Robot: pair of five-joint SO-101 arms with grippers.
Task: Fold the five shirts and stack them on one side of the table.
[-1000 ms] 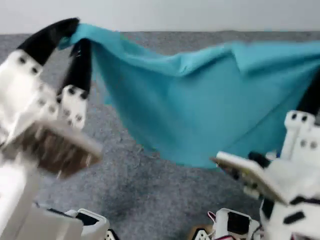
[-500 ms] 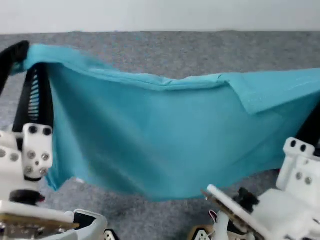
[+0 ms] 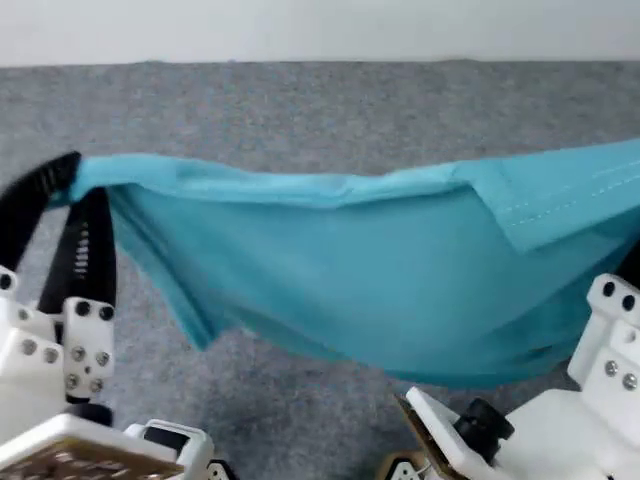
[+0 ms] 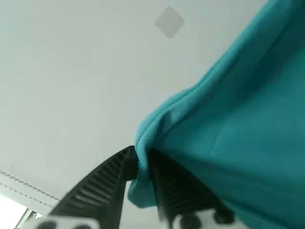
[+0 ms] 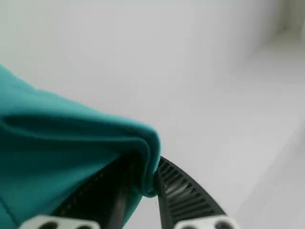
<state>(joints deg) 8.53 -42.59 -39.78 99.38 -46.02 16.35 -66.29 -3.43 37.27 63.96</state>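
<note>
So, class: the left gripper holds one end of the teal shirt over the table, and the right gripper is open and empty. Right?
No: the right gripper is shut on the other end of the shirt, as the right wrist view shows. The left gripper does hold one end over the table.

Shirts: one teal fabric shirt (image 3: 380, 290), strung between the grippers.
Grippers: two, black with ribbed fingers: left gripper (image 4: 140, 162), right gripper (image 5: 151, 179).
Tables: one grey felt-covered table (image 3: 320, 110), beneath both grippers.
</note>
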